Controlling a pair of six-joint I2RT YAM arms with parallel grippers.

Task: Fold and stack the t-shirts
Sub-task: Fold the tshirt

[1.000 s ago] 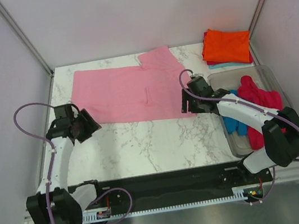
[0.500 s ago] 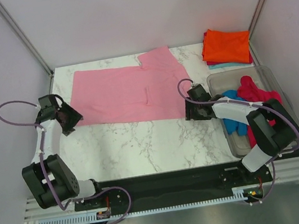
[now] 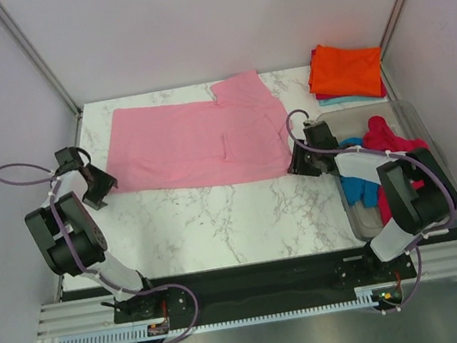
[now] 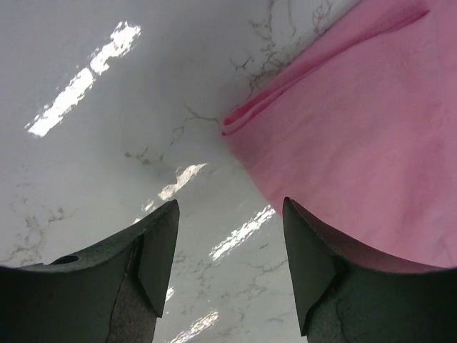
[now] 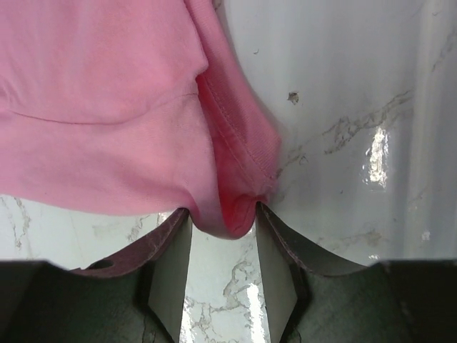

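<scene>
The light pink t-shirt (image 3: 198, 141) lies spread flat on the marble table (image 3: 218, 217). The right gripper (image 5: 221, 232) pinches its near right corner between narrowed fingers. The left gripper (image 4: 228, 214) sits wide-fingered and empty beside the near left corner.

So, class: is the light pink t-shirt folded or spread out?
Folded once, it seems: the light pink t-shirt lies flat, one sleeve showing, doubled layers at its corner.

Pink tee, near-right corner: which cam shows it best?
Right wrist: the pink tee's bunched corner fills the gap between the right hand's fingers. Top external shows the whole tee spread out, but that hand covers the corner. Left wrist catches only the opposite, left corner, beyond the open left hand.
</scene>
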